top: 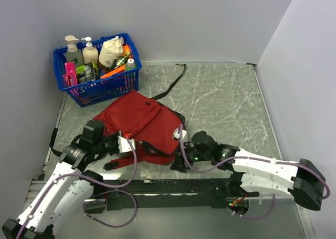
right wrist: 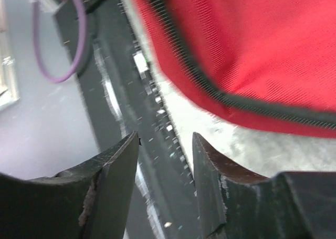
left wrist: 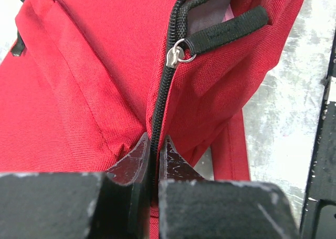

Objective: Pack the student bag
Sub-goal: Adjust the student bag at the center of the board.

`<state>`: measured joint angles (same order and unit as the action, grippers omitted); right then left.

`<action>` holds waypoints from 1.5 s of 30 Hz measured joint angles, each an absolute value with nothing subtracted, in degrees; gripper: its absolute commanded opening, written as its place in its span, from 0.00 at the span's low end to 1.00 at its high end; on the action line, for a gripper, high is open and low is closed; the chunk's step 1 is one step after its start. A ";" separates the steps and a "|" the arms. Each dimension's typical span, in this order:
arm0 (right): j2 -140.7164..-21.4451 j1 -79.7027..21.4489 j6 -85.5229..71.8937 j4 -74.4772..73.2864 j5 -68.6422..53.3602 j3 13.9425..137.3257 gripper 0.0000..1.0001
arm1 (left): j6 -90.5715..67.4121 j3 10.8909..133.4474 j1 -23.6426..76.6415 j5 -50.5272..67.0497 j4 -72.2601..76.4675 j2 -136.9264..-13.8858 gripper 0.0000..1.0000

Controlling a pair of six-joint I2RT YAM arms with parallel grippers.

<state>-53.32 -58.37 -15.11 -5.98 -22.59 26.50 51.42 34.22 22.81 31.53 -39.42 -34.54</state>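
The student bag (top: 142, 121), dark red with black zips, lies flat on the marbled table in front of both arms. My left gripper (top: 135, 144) is at its near left edge. In the left wrist view that gripper (left wrist: 155, 142) is shut on the bag (left wrist: 79, 81) at its black zipper line. Further along the line are the silver zipper slider (left wrist: 176, 55) and a black pull strap (left wrist: 226, 29), beyond which the zip gapes onto grey lining. My right gripper (top: 178, 162) hovers off the bag's near right corner. It (right wrist: 165, 139) stands open and empty, the bag's edge (right wrist: 252, 44) just beyond it.
A blue basket (top: 105, 89) full of bottles and tubes stands at the back left, just behind the bag. A loose black strap (top: 173, 81) trails toward the back wall. The black mounting rail (top: 173, 186) runs along the near edge. Walls close in on the left, back and right.
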 measured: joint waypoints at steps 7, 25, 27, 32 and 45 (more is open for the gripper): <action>-63.90 -58.13 -15.33 4.14 -16.80 27.05 0.46 | 50.37 34.89 22.55 31.70 -42.28 -33.45 0.01; -62.33 -57.34 -15.44 17.63 -7.07 28.71 0.49 | 51.75 46.06 22.81 42.94 -48.58 -39.46 0.96; -61.56 -57.32 -15.49 18.46 -7.09 28.67 0.49 | 47.83 47.03 24.36 45.17 -43.09 -43.31 0.96; -61.41 -57.34 -15.51 18.96 -6.48 28.34 0.48 | 37.65 46.72 30.76 47.18 -31.46 -50.28 0.96; -63.26 -56.21 -15.11 21.12 -5.63 28.27 0.44 | 24.40 38.98 38.44 43.64 -13.93 -55.13 0.99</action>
<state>-63.26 -56.21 -15.11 21.12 -5.63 28.27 24.40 38.98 38.44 43.64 -13.93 -55.13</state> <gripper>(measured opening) 0.453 0.963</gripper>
